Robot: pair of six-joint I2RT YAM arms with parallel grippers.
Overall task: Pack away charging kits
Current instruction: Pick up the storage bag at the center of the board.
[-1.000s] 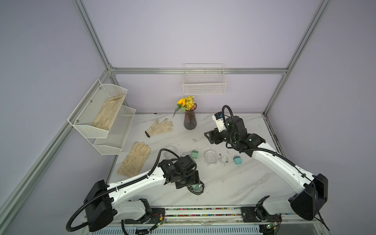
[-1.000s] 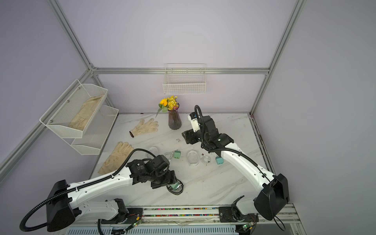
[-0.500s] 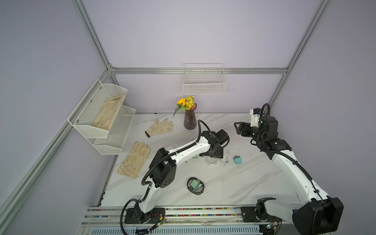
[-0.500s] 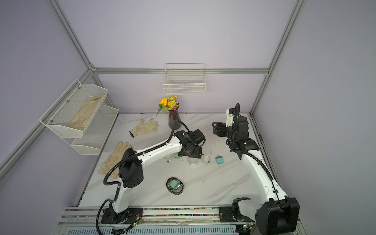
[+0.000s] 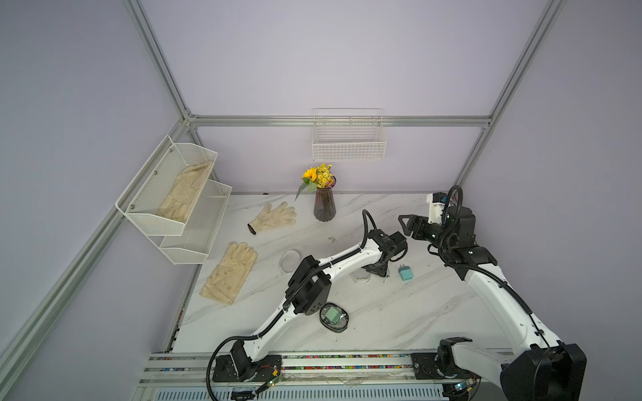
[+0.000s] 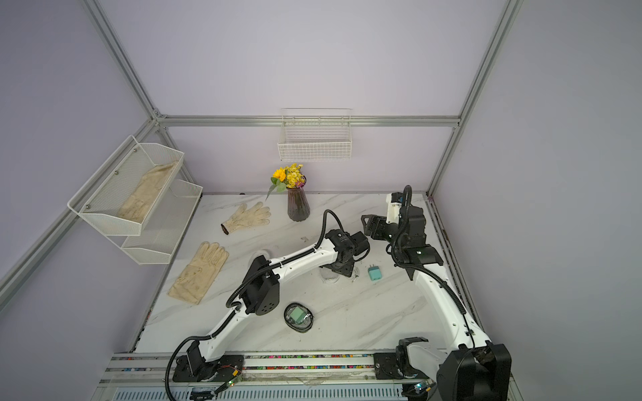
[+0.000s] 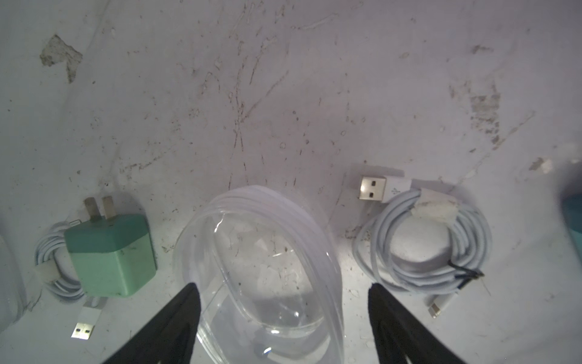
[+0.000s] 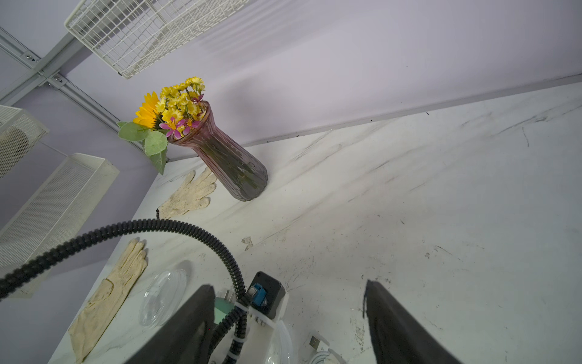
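My left gripper is open and reaches down over a transparent oval case lying open on the marble table; its fingers stand either side of it. Beside the case lie a mint-green plug adapter on a coiled white cable, and another coiled white cable. A teal adapter lies just right of that wrist. A black-rimmed case holding a green adapter sits near the front. Another clear case lies to the left. My right gripper hangs open and empty above the table at the back right.
A vase of yellow flowers stands at the back. Two cream gloves lie on the left. A two-tier mesh rack on the left wall holds a glove. A wire basket hangs on the back wall.
My left arm swung from the black-rimmed case at the front to the clear case in the middle. My right arm drew back to the right rear.
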